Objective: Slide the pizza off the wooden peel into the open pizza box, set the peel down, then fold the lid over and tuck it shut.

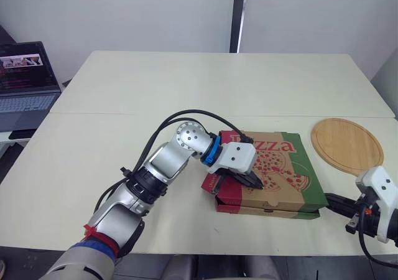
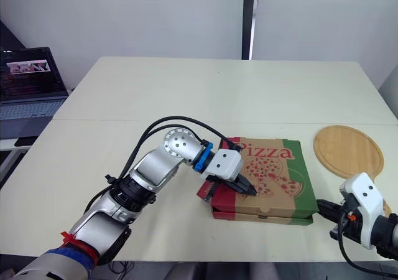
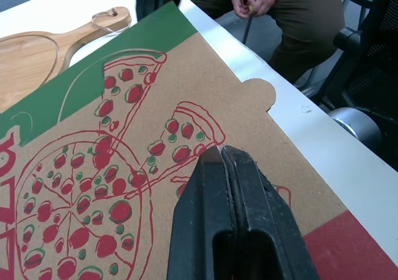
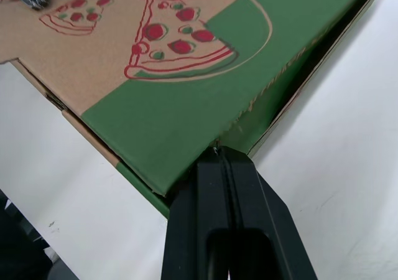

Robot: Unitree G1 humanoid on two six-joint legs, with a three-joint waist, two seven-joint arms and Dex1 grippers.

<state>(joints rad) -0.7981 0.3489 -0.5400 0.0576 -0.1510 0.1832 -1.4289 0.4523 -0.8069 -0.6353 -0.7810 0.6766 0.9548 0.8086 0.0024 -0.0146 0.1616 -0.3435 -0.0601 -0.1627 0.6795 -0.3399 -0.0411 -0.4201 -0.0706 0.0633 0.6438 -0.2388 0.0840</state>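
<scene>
Nearest to us, at about 4 o'clock from the pizza box, our right gripper lies low over the tabletop with its two black fingers pressed together and nothing between them. Its tips are right at the box's near right corner, and we cannot tell whether they touch it.

The box sits on the near half of the tabletop, a little right of centre. Its printed lid is folded down over it, and a small rounded tab juts from the lid's near edge.

Our left gripper is also closed and empty. It rests its fingertips on the lid toward 8 o'clock, beside the printed pizza slices.

Past the tabletop edge on that tabbed side we see a seated person with both hands together.

Farther back, at 2 o'clock from the box and apart from it, the round wooden peel lies flat on the tabletop. At 10 o'clock, well away off the left edge, an open laptop stands.
</scene>
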